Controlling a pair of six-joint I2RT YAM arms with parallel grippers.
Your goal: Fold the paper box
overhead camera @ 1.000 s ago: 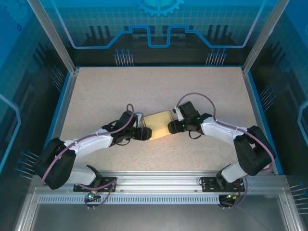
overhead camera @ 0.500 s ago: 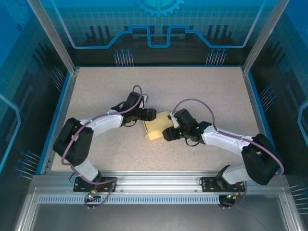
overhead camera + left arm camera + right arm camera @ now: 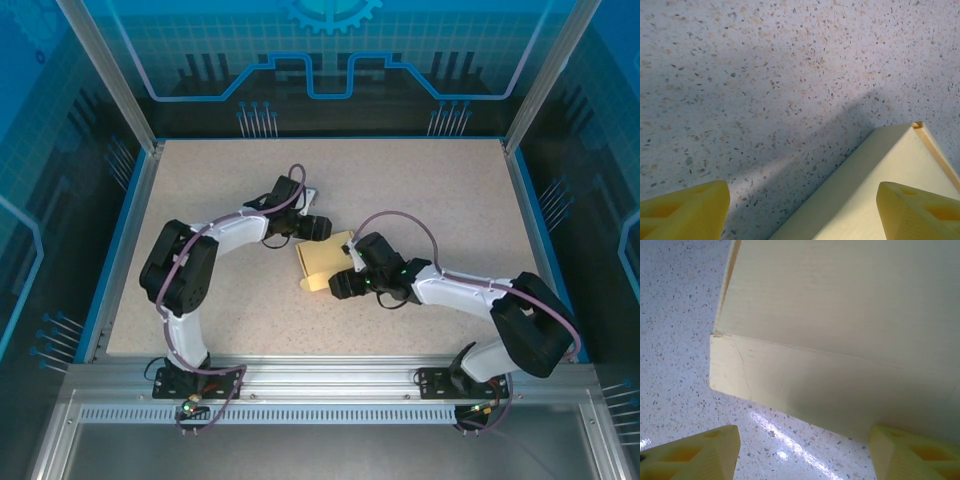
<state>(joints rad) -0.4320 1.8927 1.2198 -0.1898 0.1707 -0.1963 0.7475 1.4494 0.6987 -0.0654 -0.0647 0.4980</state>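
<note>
Right tool (image 3: 338,284) at near edge of paper box (image 3: 322,262): jaws spread wide, gripping nothing. Pale yellow box lies mid tabletop (image 3: 200,190), between both tools. Left tool (image 3: 322,229) beside box's far corner: jaws spread wide, holding nothing.
</note>
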